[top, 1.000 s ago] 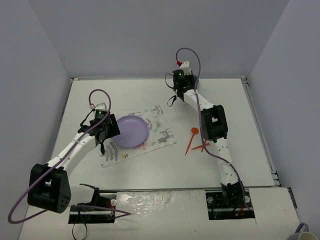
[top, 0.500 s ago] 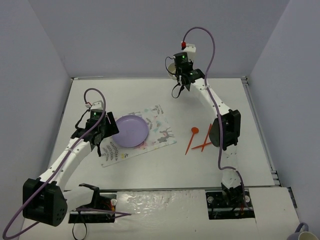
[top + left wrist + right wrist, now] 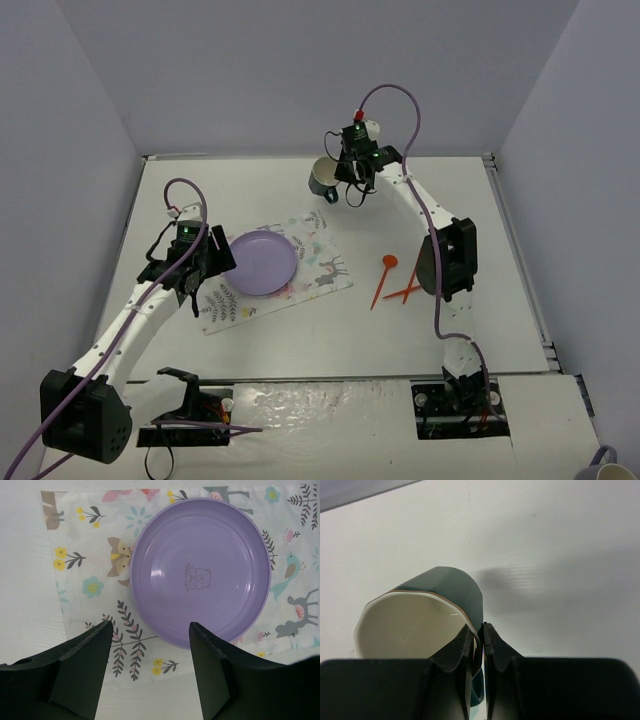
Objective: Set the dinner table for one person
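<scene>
A dark green mug (image 3: pixel 323 178) with a cream inside (image 3: pixel 410 625) hangs tilted above the far part of the white dinner table (image 3: pixel 450 215). My right gripper (image 3: pixel 347 172) is shut on its rim, one finger inside the mug and one outside (image 3: pixel 478 626). A purple plate (image 3: pixel 262 263) lies on the deer-printed placemat (image 3: pixel 328 262). My left gripper (image 3: pixel 203 265) hovers open over the placemat's left edge, its fingers apart just short of the plate (image 3: pixel 200 575) with nothing between them (image 3: pixel 150 625).
An orange spoon (image 3: pixel 386 272) and orange fork (image 3: pixel 405 292) lie on the table right of the placemat, beside the right arm. Grey walls close in the far and side edges. Another mug (image 3: pixel 605 466) sits off the table at the near right corner.
The right gripper has carried the mug away from the back wall, leftward and toward the placemat. The left arm has risen slightly to the left of the plate.
</scene>
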You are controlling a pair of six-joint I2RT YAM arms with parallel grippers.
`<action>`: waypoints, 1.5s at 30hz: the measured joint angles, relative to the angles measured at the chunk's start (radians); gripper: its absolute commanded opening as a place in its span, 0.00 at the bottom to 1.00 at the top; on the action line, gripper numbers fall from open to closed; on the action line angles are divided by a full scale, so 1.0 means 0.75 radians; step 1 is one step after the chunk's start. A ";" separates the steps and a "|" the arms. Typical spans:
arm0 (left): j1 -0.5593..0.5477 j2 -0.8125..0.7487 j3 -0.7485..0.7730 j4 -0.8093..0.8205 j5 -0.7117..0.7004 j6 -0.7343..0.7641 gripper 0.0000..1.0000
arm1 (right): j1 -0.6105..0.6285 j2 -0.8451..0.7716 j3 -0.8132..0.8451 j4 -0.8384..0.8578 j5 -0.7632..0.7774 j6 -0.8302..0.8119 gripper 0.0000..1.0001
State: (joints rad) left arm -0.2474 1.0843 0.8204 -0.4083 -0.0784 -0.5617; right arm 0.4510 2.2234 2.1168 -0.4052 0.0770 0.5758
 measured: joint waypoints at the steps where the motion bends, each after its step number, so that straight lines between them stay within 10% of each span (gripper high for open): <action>1: 0.000 0.000 0.000 0.000 0.000 0.000 0.59 | 0.007 0.000 -0.006 -0.003 -0.011 0.007 0.00; 33: 0.000 0.001 0.000 0.001 0.004 0.001 0.59 | 0.158 -0.010 -0.202 -0.102 0.159 0.001 0.00; 42: 0.000 0.006 0.000 0.001 -0.001 0.002 0.59 | 0.149 -0.010 -0.189 -0.087 0.154 -0.002 0.54; 45: 0.000 0.017 0.000 0.002 -0.001 0.002 0.59 | 0.149 -0.010 -0.153 -0.078 0.151 -0.009 0.57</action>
State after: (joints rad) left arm -0.2474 1.0971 0.8204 -0.4071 -0.0792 -0.5606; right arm 0.5625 2.2160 2.0018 -0.4640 0.1903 0.5687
